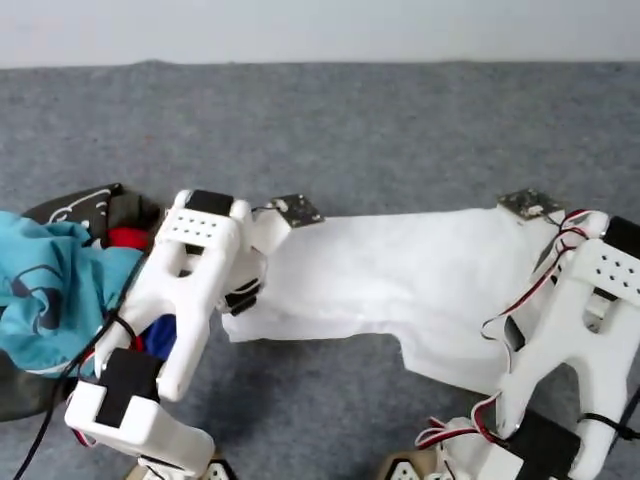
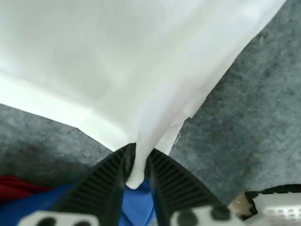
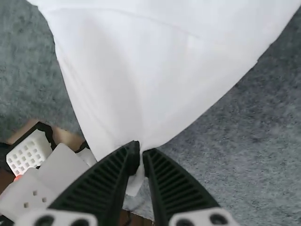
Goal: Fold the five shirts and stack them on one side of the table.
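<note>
A white shirt (image 1: 400, 275) is stretched across the grey table between my two arms. At its left end my left gripper (image 2: 138, 162) is shut on a pinched edge of the cloth (image 2: 141, 84); in the high view that gripper (image 1: 248, 285) sits low on the table. The right gripper (image 3: 140, 157) is shut on the shirt's other end (image 3: 155, 80), seen in the high view at the right (image 1: 560, 265). A heap of other shirts, teal (image 1: 45, 285), red (image 1: 125, 238), blue (image 1: 160, 335) and dark (image 1: 85, 208), lies at the far left.
The grey carpet-like table top (image 1: 380, 130) stretches open behind the shirt up to the pale wall (image 1: 320, 30). Arm bases and cables (image 1: 500, 440) crowd the near edge.
</note>
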{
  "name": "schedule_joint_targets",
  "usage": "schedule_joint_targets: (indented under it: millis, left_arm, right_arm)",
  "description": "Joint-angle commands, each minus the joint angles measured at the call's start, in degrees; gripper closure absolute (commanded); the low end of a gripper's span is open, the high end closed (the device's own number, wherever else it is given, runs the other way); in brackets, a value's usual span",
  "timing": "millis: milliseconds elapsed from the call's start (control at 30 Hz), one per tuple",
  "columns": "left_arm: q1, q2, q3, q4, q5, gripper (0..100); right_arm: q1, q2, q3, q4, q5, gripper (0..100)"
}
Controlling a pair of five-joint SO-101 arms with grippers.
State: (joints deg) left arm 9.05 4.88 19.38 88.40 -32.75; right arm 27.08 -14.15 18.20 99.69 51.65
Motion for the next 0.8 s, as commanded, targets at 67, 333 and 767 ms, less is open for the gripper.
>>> schedule_joint_targets:
  millis: [67, 333, 767]
  left_arm:
    - [-2.3, -2.6, -0.6, 1.9, 0.6, 89]
    - [-2.3, -14.1, -0.7, 5.9, 0.7, 84]
    - [-5.4, -20.0, -1.4, -3.3, 10.9, 99]
  right_arm:
    - [1.3, -2.4, -0.6, 2.9, 0.8, 90.2]
    - [4.4, -2.4, -1.1, 2.9, 1.5, 73.5]
    - [-1.7, -2.4, -4.1, -2.9, -7.6, 78.6]
